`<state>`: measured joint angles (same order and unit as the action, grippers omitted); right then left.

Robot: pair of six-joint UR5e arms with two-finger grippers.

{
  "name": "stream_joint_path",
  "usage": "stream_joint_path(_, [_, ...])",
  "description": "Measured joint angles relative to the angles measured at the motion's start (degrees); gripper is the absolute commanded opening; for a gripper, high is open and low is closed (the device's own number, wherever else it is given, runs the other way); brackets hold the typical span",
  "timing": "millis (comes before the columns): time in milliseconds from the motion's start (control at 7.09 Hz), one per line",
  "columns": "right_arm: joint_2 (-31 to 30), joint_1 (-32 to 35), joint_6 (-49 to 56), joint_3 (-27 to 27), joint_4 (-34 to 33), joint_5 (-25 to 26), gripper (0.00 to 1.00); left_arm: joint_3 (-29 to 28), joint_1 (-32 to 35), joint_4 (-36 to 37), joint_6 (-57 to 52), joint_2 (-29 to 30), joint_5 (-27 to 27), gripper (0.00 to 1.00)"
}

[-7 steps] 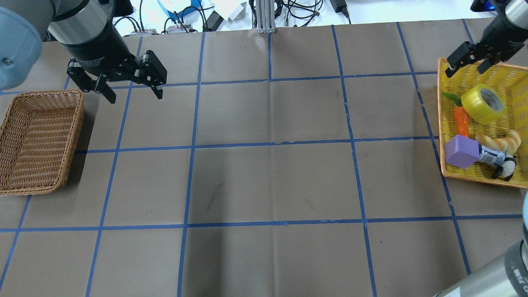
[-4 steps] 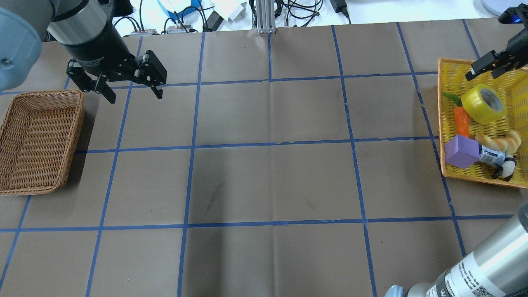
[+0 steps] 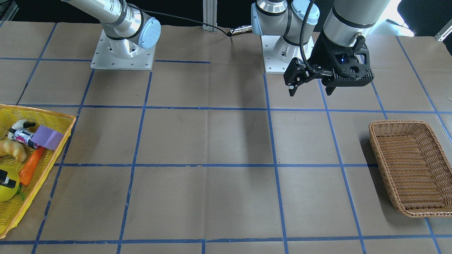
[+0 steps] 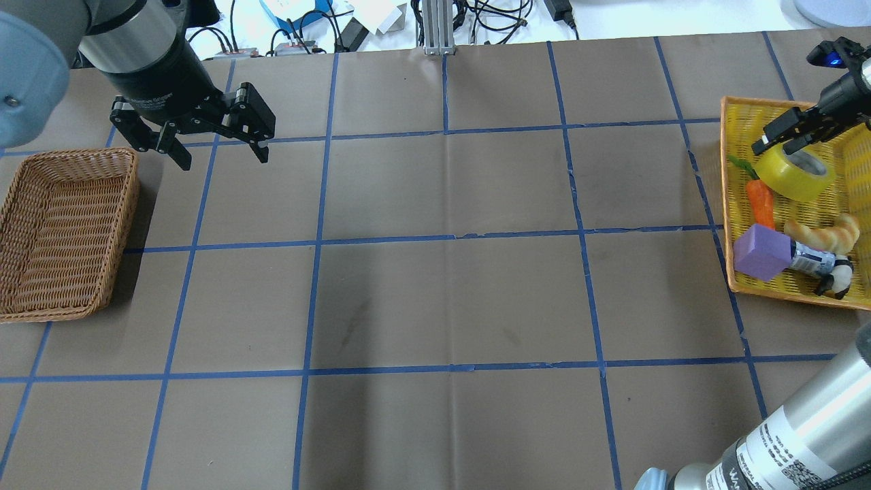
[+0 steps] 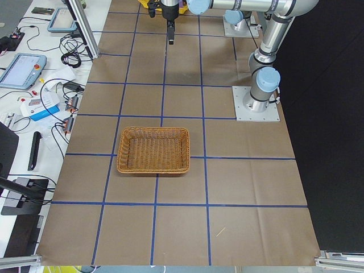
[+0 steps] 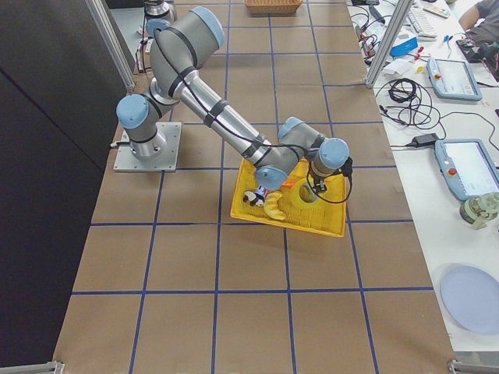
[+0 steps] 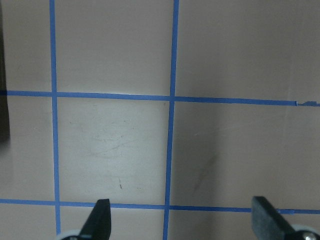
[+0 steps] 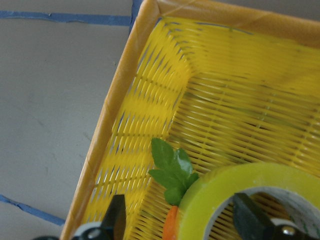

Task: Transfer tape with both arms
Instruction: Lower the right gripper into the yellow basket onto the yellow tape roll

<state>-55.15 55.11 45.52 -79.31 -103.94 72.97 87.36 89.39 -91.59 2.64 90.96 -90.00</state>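
Note:
The yellow tape roll [image 4: 800,180] lies tilted in the yellow basket [image 4: 727,190] at the far right, its white-grey core facing up. My right gripper [image 4: 789,136] is open just above the roll's back rim. In the right wrist view [image 8: 182,222] one finger [image 8: 116,220] is outside the roll [image 8: 220,187] and the other is over the core hole. The front-facing view shows the tape [image 3: 5,192] at the left edge, partly hidden by a fingertip. My left gripper [image 4: 221,151] is open and empty above the table, far from the tape; it also shows in the left wrist view [image 7: 182,222].
The yellow basket also holds a carrot [image 4: 760,201], a purple block [image 4: 761,252], a croissant [image 4: 823,235] and a small black-and-white toy [image 4: 833,275]. A brown wicker basket [image 4: 75,155] stands at the left edge, next to my left gripper.
My right gripper has come from the basket's back rim down onto the tape, its fingers now straddling the roll's rim. The left arm has not moved.

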Motion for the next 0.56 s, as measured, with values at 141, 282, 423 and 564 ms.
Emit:
stream_joint_path(141, [-0.01, 0.00, 0.01, -0.16, 1.72, 0.41, 0.01, 0.00, 0.00, -0.01, 0.00, -0.02, 0.00, 1.00])
stream_joint_path(282, [-0.09, 0.00, -0.03, -0.20, 2.72, 1.34, 0.00, 0.00, 0.00, -0.05, 0.00, -0.05, 0.00, 1.00])
stream_joint_path(423, [-0.23, 0.00, -0.10, -0.20, 3.22, 2.42, 0.00, 0.00, 0.00, -0.05, 0.00, -0.07, 0.00, 1.00])
stream_joint_path(564, [-0.56, 0.00, -0.36, 0.14, 4.07, 3.63, 0.00, 0.00, 0.00, -0.02, 0.00, -0.08, 0.00, 1.00])
